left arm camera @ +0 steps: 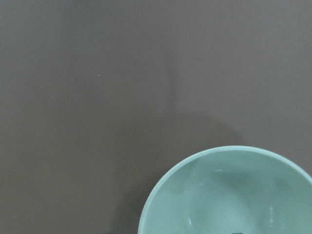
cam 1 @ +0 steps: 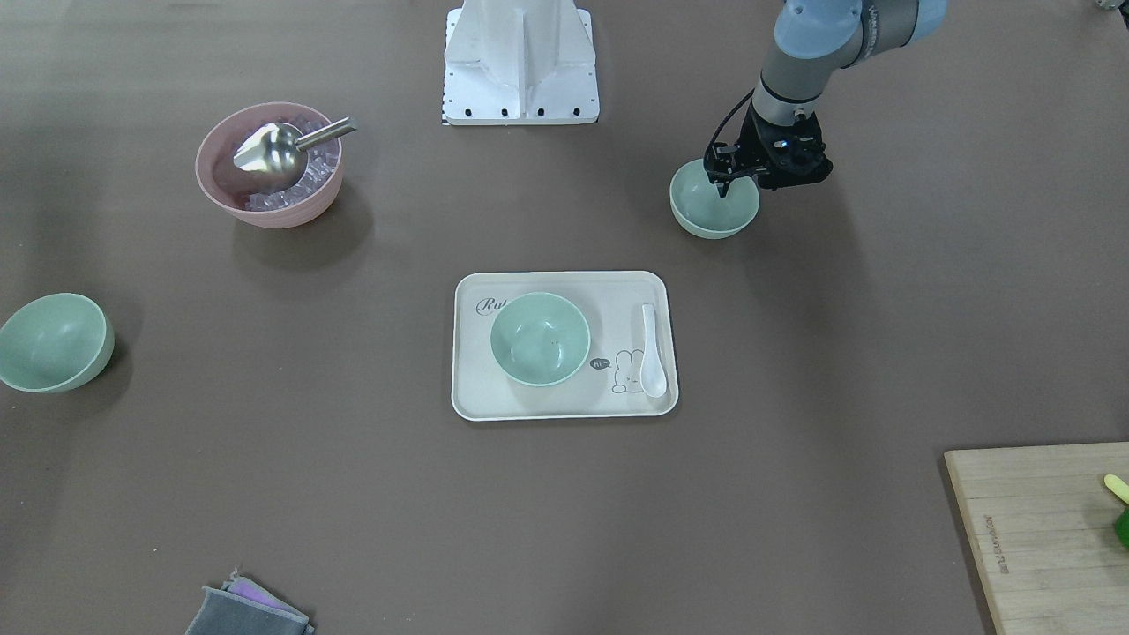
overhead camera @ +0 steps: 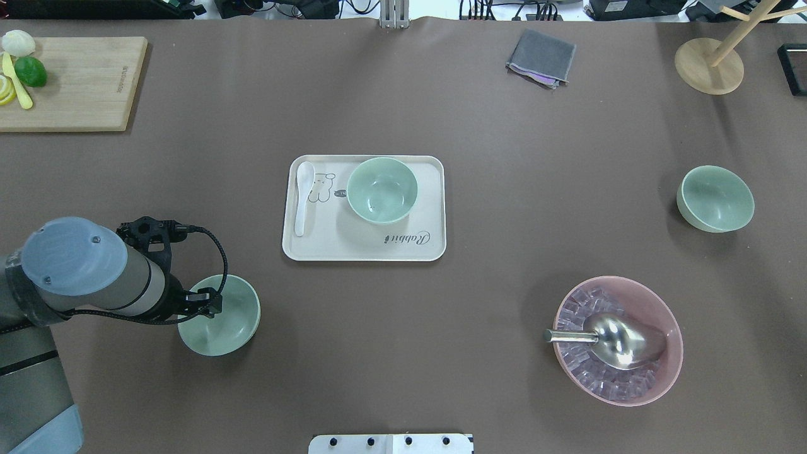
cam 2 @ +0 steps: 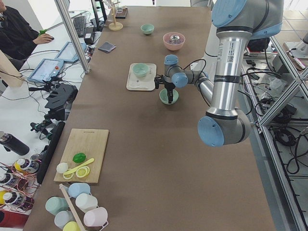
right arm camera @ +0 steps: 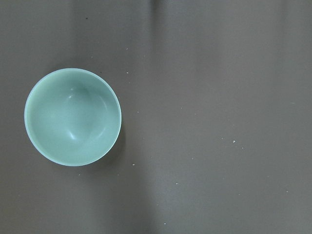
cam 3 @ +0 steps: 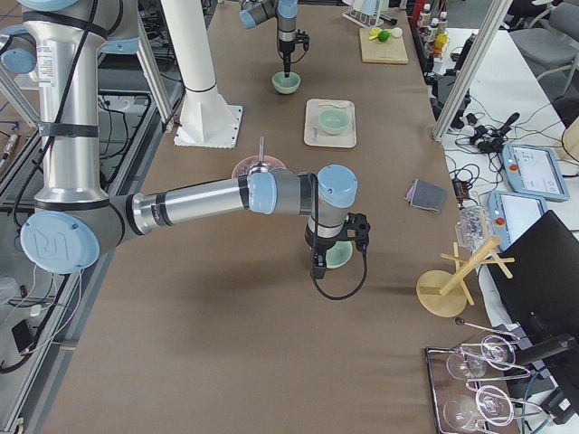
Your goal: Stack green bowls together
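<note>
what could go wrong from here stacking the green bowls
1. The left gripper sits at one edge of the left-side green bowl, with one prong dipping inside the rim. Held at the rim alone, the bowl may tilt or slip when lifted.
2. The white spoon lies on the tray on the side facing that bowl, beside the tray bowl. A low carry across could knock it.

The green bowls [overhead camera: 381, 189] look like smooth matte plastic, same for the pink bowl [cam 1: 291, 216]. The scoop [overhead camera: 621, 340] is shiny polished metal. Cream tray [overhead camera: 365, 246] is matte, white spoon [overhead camera: 302, 202] glossy. Cutting board [overhead camera: 82, 82] is bare wood, grey cloth [overhead camera: 542, 55] soft fabric, brown table cover [overhead camera: 504, 252] dull.
</note>
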You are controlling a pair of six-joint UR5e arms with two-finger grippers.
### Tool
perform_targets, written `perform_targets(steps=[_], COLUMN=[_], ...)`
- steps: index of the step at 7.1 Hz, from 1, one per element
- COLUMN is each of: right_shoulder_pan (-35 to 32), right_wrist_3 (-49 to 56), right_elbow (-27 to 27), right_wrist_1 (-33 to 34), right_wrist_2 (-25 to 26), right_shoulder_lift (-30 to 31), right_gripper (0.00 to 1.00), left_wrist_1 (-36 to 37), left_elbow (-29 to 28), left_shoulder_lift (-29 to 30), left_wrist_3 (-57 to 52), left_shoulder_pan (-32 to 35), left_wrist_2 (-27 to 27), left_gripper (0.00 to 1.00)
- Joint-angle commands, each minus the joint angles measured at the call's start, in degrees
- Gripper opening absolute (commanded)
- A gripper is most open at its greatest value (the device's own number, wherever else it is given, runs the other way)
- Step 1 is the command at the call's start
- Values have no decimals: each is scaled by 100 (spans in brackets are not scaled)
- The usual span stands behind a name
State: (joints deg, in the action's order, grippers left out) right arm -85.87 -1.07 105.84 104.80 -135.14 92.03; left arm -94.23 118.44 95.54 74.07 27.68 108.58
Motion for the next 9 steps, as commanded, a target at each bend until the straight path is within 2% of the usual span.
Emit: perform_targets(steps=[1, 2, 4, 5, 6, 7, 8, 9], right_shoulder_pan=[27, 44, 62, 62, 62, 62, 62, 62], right_wrist_3=[-95, -95, -95, -87, -87, -87, -78, -78], right_elbow=[7, 7, -2, -2, 6, -2, -37, -72], right_wrist_1=[-3, -3, -3, 5, -3, 5, 5, 5], right_wrist_2=[-3, -3, 5, 5, 5, 31, 49, 58], right_shoulder_lift=[-45, -45, -71, -89, -98, -132, -194, -281], right_gripper=[100, 100, 100, 100, 100, 100, 99, 99], left_wrist_1=[-8, -8, -16, -8, -8, -8, 62, 158], left_elbow=[-66, -119, -137, -120, -102, -58, 342, 494], left_shoulder_lift=[-18, -18, -18, -18, -27, -36, -123, -185], left_wrist_3=[2, 2, -7, -33, -42, -42, -120, -643], left_shoulder_pan=[-17, -17, -17, -17, -17, 62, 315, 1118], left_wrist_2=[-4, -4, 5, 40, 66, 67, 136, 1007], left_gripper=[72, 56, 33, 16, 2, 0, 0, 0])
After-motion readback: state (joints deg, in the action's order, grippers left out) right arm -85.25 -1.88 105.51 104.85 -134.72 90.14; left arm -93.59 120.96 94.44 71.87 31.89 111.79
